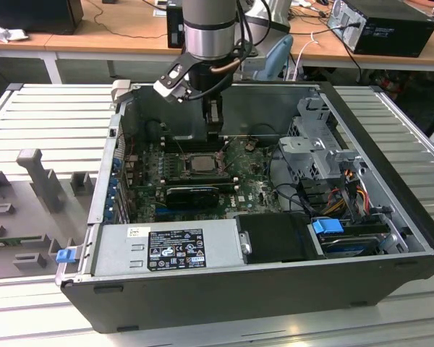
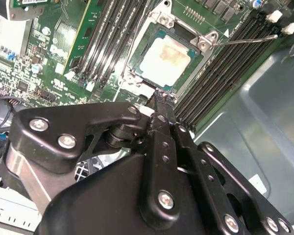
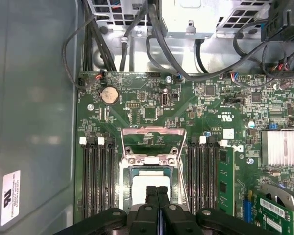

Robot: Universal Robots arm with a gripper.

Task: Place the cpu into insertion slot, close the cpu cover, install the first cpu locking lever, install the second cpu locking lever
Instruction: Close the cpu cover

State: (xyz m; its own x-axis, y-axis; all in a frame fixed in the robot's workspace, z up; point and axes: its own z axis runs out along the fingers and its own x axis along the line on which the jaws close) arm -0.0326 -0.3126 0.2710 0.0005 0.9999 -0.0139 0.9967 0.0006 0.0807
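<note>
The cpu [image 2: 164, 61] sat in the insertion slot [image 2: 137, 56], the cpu cover [image 3: 154, 131] seemingly tilted up at the slot's far edge from the gripper [image 3: 157, 192] — whose fingers [image 3: 150, 198], pressed together, hung over the slot's near edge — so closing likely wanted a light push on the frame, not the chip.

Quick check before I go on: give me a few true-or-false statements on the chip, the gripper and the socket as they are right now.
1. The cpu lies in the insertion slot. True.
2. The gripper holds the cpu. False: its fingers are shut with nothing between them, near the slot's edge.
3. Memory runs along one side of the slot only. False: long black memory slots flank it on both sides.
4. The computer case lies open, its green circuit board exposed. True.
5. The gripper hangs outside the case. False: it reaches down inside it.
</note>
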